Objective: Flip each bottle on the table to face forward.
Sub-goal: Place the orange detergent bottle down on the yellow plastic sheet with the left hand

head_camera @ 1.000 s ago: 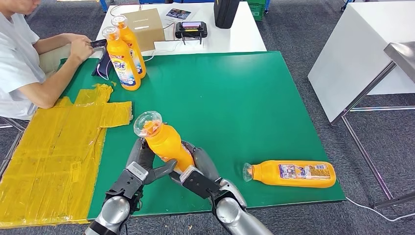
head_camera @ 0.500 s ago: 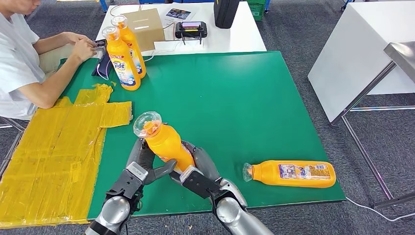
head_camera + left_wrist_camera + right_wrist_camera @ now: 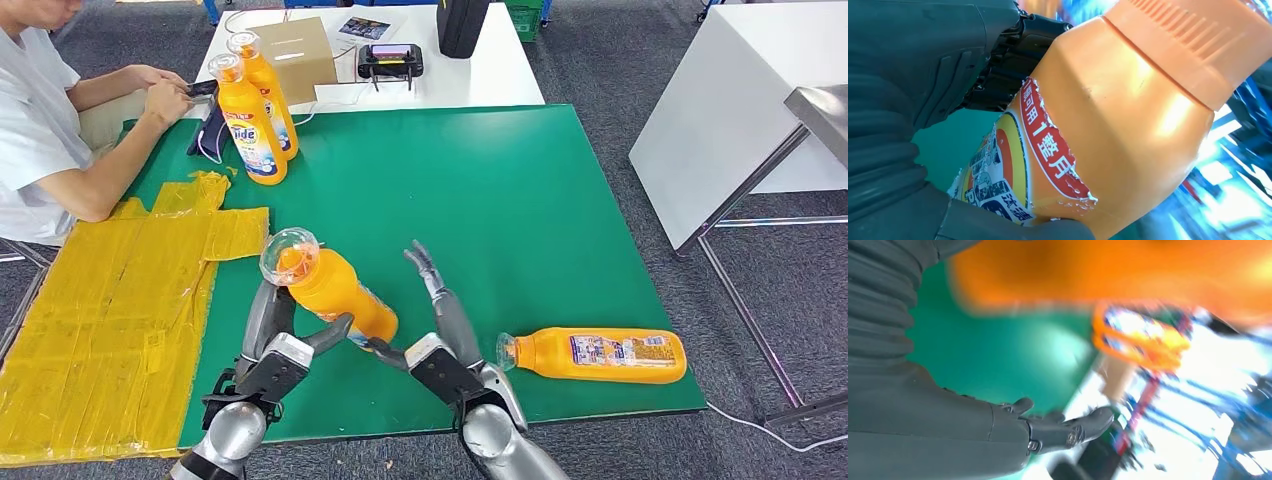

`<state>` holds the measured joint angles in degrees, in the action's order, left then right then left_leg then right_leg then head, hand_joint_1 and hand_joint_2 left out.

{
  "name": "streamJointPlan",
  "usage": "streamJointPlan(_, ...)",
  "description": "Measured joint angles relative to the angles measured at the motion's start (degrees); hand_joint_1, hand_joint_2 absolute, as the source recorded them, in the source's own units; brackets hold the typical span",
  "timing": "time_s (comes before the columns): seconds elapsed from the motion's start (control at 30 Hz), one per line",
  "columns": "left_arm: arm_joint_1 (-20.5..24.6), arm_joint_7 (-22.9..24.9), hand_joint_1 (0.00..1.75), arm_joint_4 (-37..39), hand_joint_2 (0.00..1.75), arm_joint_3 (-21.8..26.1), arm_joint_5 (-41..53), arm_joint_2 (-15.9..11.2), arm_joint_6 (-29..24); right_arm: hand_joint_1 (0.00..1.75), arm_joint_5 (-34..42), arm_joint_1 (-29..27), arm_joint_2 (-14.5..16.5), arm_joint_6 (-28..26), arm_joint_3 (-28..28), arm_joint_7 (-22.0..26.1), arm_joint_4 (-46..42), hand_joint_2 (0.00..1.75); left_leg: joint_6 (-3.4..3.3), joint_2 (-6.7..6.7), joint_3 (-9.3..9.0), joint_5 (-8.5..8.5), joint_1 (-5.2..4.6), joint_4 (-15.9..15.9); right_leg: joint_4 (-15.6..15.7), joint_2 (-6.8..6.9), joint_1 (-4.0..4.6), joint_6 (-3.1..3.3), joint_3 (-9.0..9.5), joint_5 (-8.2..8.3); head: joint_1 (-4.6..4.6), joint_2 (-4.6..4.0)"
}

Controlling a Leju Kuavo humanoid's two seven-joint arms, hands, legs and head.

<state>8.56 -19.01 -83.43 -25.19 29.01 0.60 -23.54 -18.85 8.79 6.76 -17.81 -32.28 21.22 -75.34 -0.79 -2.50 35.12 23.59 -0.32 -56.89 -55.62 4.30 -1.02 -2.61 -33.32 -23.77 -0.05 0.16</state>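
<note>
Bottle [image 3: 335,290] is tilting in the left hand [image 3: 280,345], which is gripping it; right hand [image 3: 440,330] is hanging open beside. Next: standing it upright, label forward.

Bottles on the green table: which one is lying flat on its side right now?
The bottle near the table's front edge, beside the right hand, cap pointing toward it. The held bottle is tilted in the left hand; the two by the person stand upright.
</note>
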Motion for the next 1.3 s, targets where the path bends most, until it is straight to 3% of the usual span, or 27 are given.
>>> streamJointPlan(0.13, 1.0, 6.2, 1.75, -0.1, 1.75, 2.2, 19.1, -0.7, -6.8, 0.0, -3.2, -3.2, -2.2, -1.9, 1.8, 1.3, -11.0, 1.75, 0.0, 0.01, 0.0, 0.0, 0.0, 0.0, 0.0, 0.01, 0.0, 0.0, -0.01, 0.0, -0.01, -0.01)
streamJointPlan(0.3, 3.0, 16.3, 1.75, 0.9, 1.75, 4.8, 41.7, -1.8, -8.1, 0.0, -4.6, -6.6, -4.6, -4.5, 4.2, 3.0, -22.6, 1.75, 0.0, -0.01, -0.02, 0.0, 0.01, 0.0, 0.0, 0.0, 0.01, 0.0, 0.01, 0.0, 0.0, -0.01)
streamJointPlan(0.5, 7.0, 31.5, 1.75, 5.2, 1.75, 5.5, 59.1, -4.2, -4.5, 0.0, -2.9, -8.3, -5.7, -4.4, 7.4, 3.1, -30.1, 1.75, 0.0, -0.02, -0.04, -0.02, 0.01, 0.0, 0.0, -0.01, 0.01, 0.0, 0.02, 0.01, 0.02, -0.01)
streamJointPlan(0.6, 11.1, 40.5, 1.75, 8.5, 1.75, 2.0, 60.6, -7.2, -0.8, 0.0, -2.4, -8.4, -5.8, -3.5, 8.4, 3.1, -31.2, 1.75, 0.03, -0.01, -0.06, -0.05, 0.02, 0.0, 0.0, 0.0, 0.02, 0.0, 0.03, 0.02, 0.0, -0.01)
streamJointPlan(0.67, 14.7, 43.7, 1.75, 12.2, 1.75, -1.4, 60.8, -9.1, 3.7, 0.0, -2.7, -8.3, -5.8, -3.1, 8.7, 3.3, -31.6, 1.75, 0.04, 0.02, -0.06, -0.09, 0.02, 0.0, 0.0, 0.01, 0.02, 0.0, 0.05, 0.02, 0.0, -0.01)
streamJointPlan(0.8, 21.9, 44.7, 1.75, 23.6, 1.75, -6.3, 60.9, -10.4, 10.7, 0.0, -3.5, -7.3, -5.8, -1.7, 8.8, 2.6, -31.9, 1.75, 0.05, -0.01, -0.05, -0.13, 0.03, 0.0, 0.0, -0.01, 0.02, -0.01, 0.06, 0.04, 0.02, 0.0)
streamJointPlan(0.93, 28.1, 44.6, 1.75, 35.8, 1.75, -7.9, 60.9, -10.4, 13.6, 0.0, -3.5, -5.9, -5.8, -0.8, 8.9, 2.0, -32.0, 1.75, 0.04, -0.03, -0.05, -0.14, 0.01, 0.0, 0.0, -0.03, 0.01, -0.03, 0.06, 0.06, 0.01, -0.01)
streamJointPlan(1.2, 32.7, 43.4, 1.75, 48.6, 1.75, -8.5, 60.9, -10.5, 14.5, 0.0, -4.1, -4.7, -6.1, 0.1, 8.9, 1.7, -31.7, 1.75, 0.05, -0.02, 0.01, -0.13, 0.02, 0.0, 0.0, -0.01, 0.02, -0.03, 0.04, 0.04, 0.01, 0.0)
streamJointPlan(1.23, 33.0, 43.1, 1.51, 50.0, 1.75, -8.5, 60.9, -10.5, 14.5, 0.0, -4.1, -4.6, -6.2, 0.2, 8.9, 1.7, -31.6, 1.75, 0.05, -0.03, 0.01, -0.13, 0.02, 0.0, 0.0, -0.02, 0.02, -0.03, 0.03, 0.04, 0.01, 0.0)
streamJointPlan(1.3, 33.5, 42.5, 0.64, 52.3, 1.75, -8.3, 60.7, -10.5, 14.2, 0.0, -4.2, -4.4, -6.3, 0.6, 8.9, 1.6, -31.3, 1.75, 0.05, -0.03, 0.0, -0.13, 0.02, 0.0, 0.0, -0.02, 0.01, -0.02, 0.03, 0.04, 0.0, -0.01)
